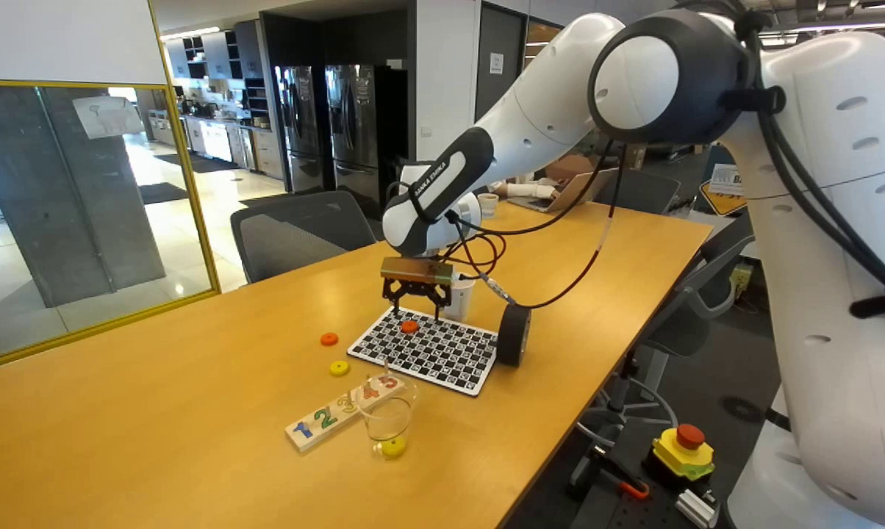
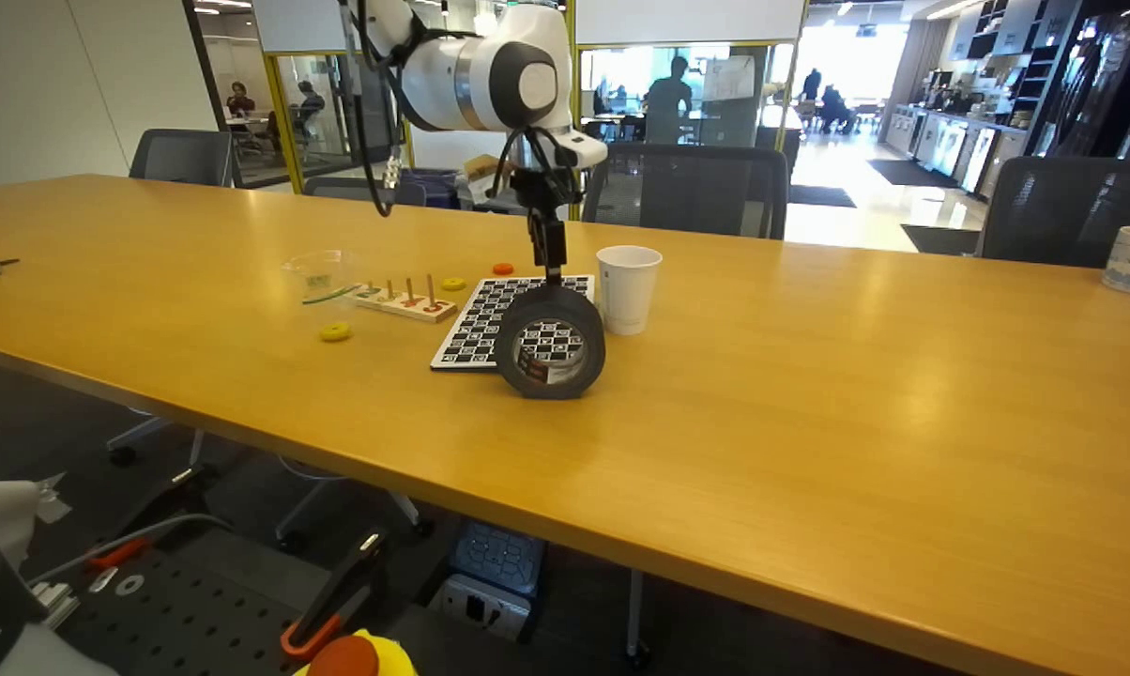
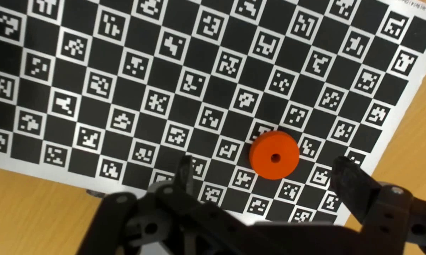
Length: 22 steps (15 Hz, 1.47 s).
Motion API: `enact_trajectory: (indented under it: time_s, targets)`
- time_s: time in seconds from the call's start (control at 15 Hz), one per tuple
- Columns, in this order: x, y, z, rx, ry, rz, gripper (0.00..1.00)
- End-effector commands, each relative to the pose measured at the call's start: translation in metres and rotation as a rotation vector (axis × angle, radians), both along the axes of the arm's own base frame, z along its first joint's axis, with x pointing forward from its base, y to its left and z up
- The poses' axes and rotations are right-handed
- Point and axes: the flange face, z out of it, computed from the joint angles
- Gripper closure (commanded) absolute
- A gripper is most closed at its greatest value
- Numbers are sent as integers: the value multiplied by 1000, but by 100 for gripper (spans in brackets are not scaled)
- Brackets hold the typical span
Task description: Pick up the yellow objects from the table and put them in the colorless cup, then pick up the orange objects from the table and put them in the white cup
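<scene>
1. Long light-wood tabletop [image 1: 192, 426], yellowish tan: extends under and around the fingers [image 3: 351, 182].
2. Flat black-and-white checkered board [image 1: 442, 360]: beneath the fingers; appears stiff, may slide if pressed.
3. Black metal two-finger gripper [image 1: 417, 314]: fingers spread, nothing grasped. Fingertip height undetermined.
4. Pale wooden numbered strip [image 1: 336, 414] with upright pegs: away from the fingers, past the board; pegs may snag a low transit.
5. Upright dark grey roll of tape [image 1: 512, 336]: near the fingers, just beside the board; liable to roll if brushed.
6. Opaque white cup [image 2: 628, 291], probably paper: upright near the fingers, just beside the board; judged light, easily tipped, an obstruction to sideways travel.
7. Small see-through plastic cup [image 1: 388, 413]: well apart from the fingers, beside the strip; judged light.
8. Small round yellow disc [image 1: 339, 368], plastic or painted wood: on the tabletop, outside the fingers. Second yellow disc [image 1: 393, 445]: at the see-through cup's base, seemingly inside.
9. Small round orange-red disc [image 3: 274, 155], same apparent material: on the board, between the fingers in the wrist view, free of both, slightly nearer one. Judged light, hard, robust, smooth enough to slip. Grip low across the full diameter; centre hole unsuitable. Second orange-red disc [image 1: 329, 339]: on the tabletop, outside the fingers.
</scene>
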Motion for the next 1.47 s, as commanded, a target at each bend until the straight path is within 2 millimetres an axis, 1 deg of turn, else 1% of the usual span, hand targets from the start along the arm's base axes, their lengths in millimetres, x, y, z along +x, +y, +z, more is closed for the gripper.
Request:
enact_trajectory:
  time_s: [0.0,0.27,0.6,0.93,1.4]
  targets:
    - [22,-5,-7,-15,21,0,0]
    - [32,-6,-18,-23,33,-1,0]
    - [39,-3,-24,-27,47,4,0]
    - [42,3,-26,-26,58,12,0]
    - [40,8,-24,-27,66,15,0]
